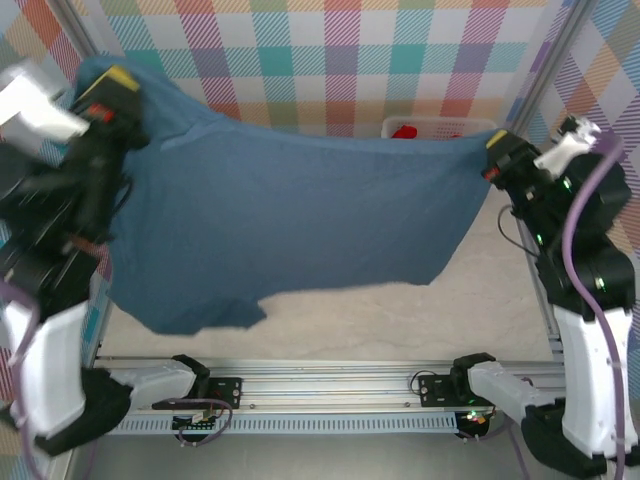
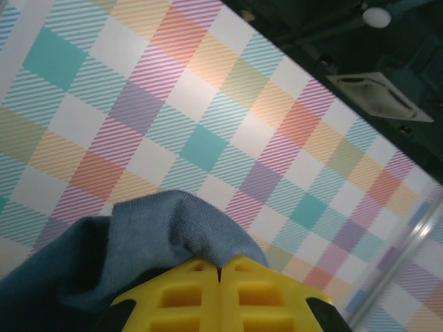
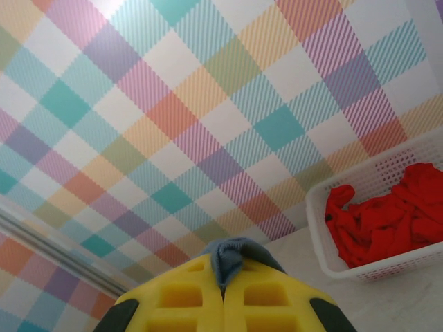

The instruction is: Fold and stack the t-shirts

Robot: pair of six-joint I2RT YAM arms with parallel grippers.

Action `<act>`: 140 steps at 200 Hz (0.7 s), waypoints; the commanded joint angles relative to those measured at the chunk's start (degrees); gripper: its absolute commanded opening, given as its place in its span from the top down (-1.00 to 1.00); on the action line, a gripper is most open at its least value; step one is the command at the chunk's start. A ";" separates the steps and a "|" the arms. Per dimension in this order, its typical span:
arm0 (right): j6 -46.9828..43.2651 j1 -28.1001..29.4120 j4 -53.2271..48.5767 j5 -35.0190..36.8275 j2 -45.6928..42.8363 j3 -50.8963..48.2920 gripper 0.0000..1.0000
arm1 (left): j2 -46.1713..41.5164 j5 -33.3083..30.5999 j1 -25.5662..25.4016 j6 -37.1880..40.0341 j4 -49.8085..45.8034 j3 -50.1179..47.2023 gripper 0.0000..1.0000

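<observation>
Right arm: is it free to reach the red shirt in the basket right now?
Probably not. The right arm has its jaws shut on the blue shirt, which hangs stretched between both arms. The red shirt lies in the white basket behind it; letting go would drop the spread.

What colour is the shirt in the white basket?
Bright red shirt, clearest in the right wrist view.

Both arms are reared up from their bases. The left gripper point(image 1: 120, 80) is held high at 10 o'clock in the top view, the right gripper point(image 1: 497, 145) lower at 2 o'clock. Each pair of yellow jaws is pressed together on an edge of the blue shirt point(image 1: 290, 210).
</observation>
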 commanded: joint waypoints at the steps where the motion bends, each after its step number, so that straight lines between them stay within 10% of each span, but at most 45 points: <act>1: 0.31 -0.93 -3.99 0.77 10.96 4.18 1.00 | 15.97 2.10 5.15 0.59 -4.55 7.73 1.00; 44: 8.27 -6.45 -13.58 -9.78 36.49 13.86 1.00 | 48.28 14.38 16.26 -7.42 -14.36 33.31 1.00; 62: 9.32 -7.39 -18.78 -17.49 49.22 20.22 0.40 | 59.97 22.15 19.01 -12.80 -18.23 39.51 0.13; 77: 8.05 -7.01 -19.36 -16.22 53.52 21.34 0.16 | 65.16 24.75 20.02 -15.18 -20.59 39.61 -0.08; 113: 7.99 -6.91 -15.55 -10.91 45.18 7.67 -0.12 | 62.22 21.61 18.32 -14.07 -31.23 35.16 -0.10; 140: 10.17 -4.50 -12.30 -11.31 35.57 -10.34 -0.12 | 46.30 21.72 15.93 -16.50 -23.03 2.78 -0.02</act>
